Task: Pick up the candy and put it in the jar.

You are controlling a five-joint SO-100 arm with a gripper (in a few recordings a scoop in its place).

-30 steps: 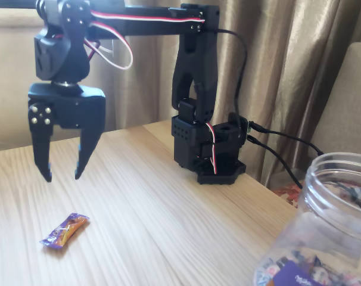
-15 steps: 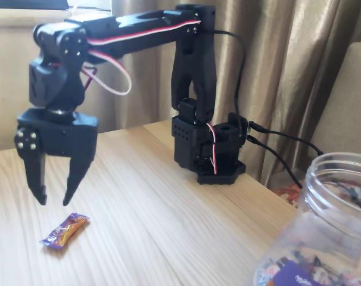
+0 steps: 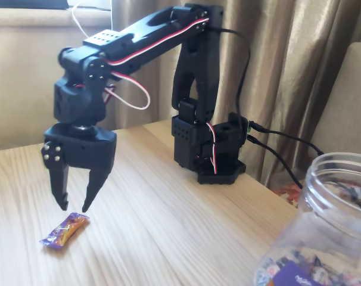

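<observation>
Just curtains (image 3: 288,71) behind (perhaps beige)

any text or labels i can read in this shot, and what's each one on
Nothing reads clearly.
Jar: its purple label at the bottom edge carries white script, cut off and too blurred to read.
Candy: wrapper print too small to read.
Arm and gripper: no lettering seen.

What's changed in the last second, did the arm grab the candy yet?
Not yet. The gripper has come down and shifted right in the fixed view; its open jaws now hang just above the candy, taking hold of nothing. The candy lies where it did on the table, and the jar has not moved.
</observation>
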